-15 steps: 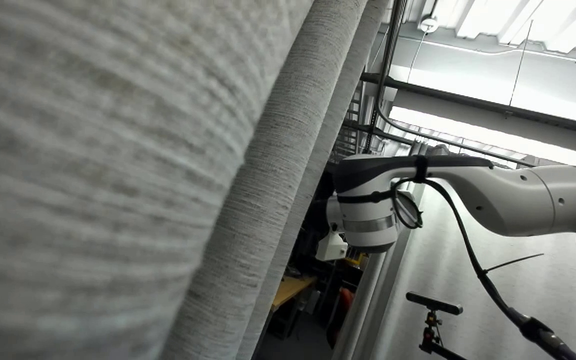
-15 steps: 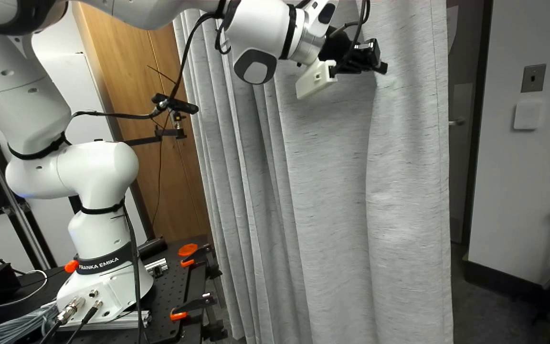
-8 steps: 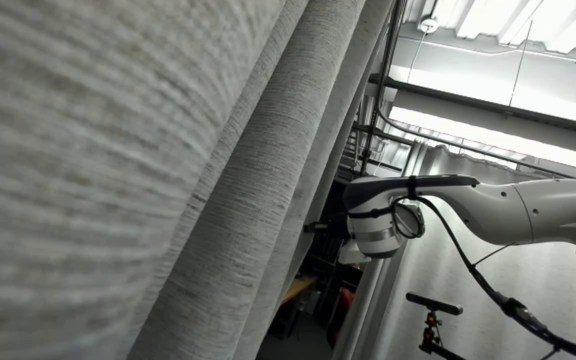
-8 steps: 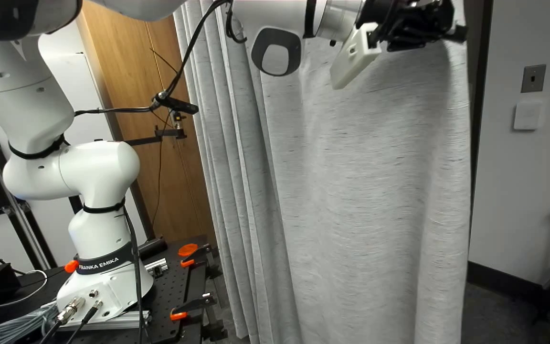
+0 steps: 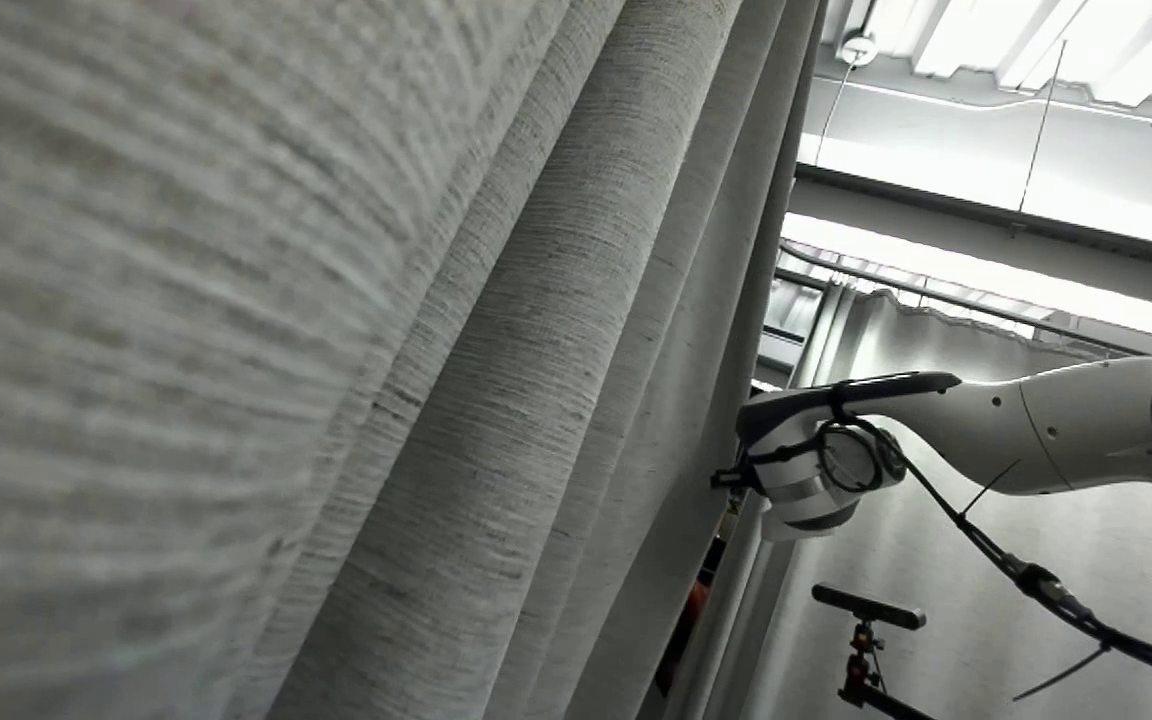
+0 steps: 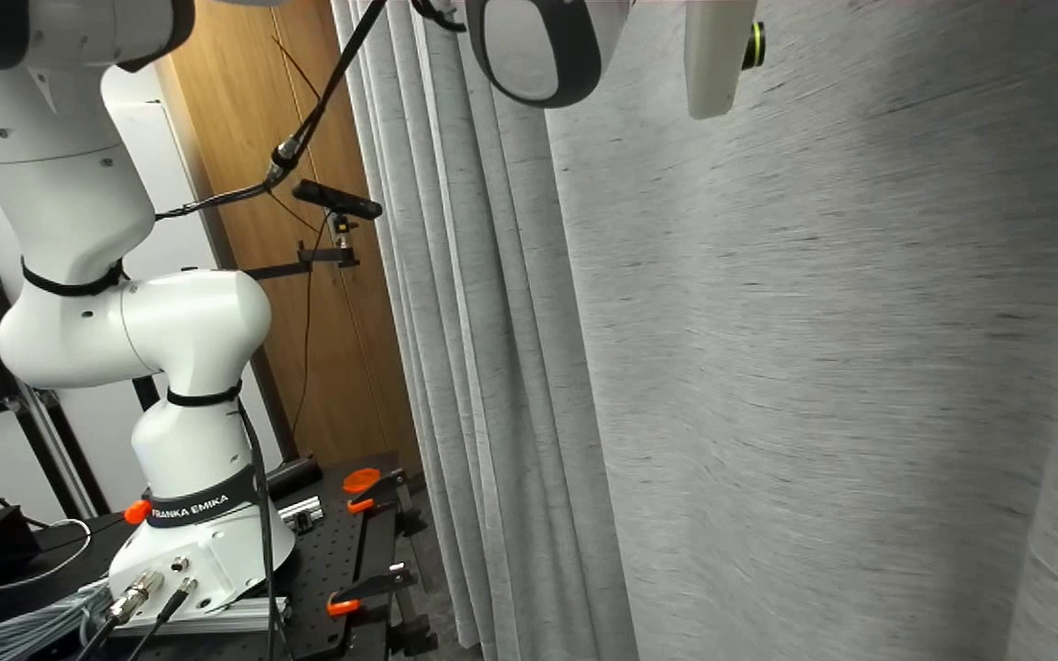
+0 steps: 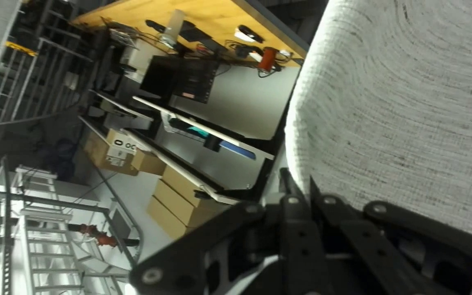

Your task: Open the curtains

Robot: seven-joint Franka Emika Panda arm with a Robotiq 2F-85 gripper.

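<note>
The light-grey curtain (image 5: 536, 400) fills the left half of an exterior view in long slanting folds. Elsewhere it spreads as a broad flat stretch (image 6: 814, 367), with tighter folds to its left. My gripper (image 7: 297, 174) is shut on the curtain's edge, which runs down between the two dark fingertips in the wrist view. The black fingers (image 5: 721, 480) touch the fabric in an exterior view; the exact pinch is too small to make out there. In the remaining exterior view the gripper is above the picture's top, and only a white wrist-mounted part (image 6: 717, 60) shows.
A small black camera (image 6: 336, 199) on a bracket stands by the wooden cabinet (image 6: 309, 275). Clamps (image 6: 373, 588) sit along the black table's edge near the arm's base. Past the curtain's edge, the wrist view shows a wooden desk (image 7: 215, 16), shelves and cardboard boxes (image 7: 178, 200).
My arm has swung rightward in both exterior views, taking the curtain's edge with it. The fabric has stretched wider and covers more of the gap, the door and the wall. The grip stays shut.
</note>
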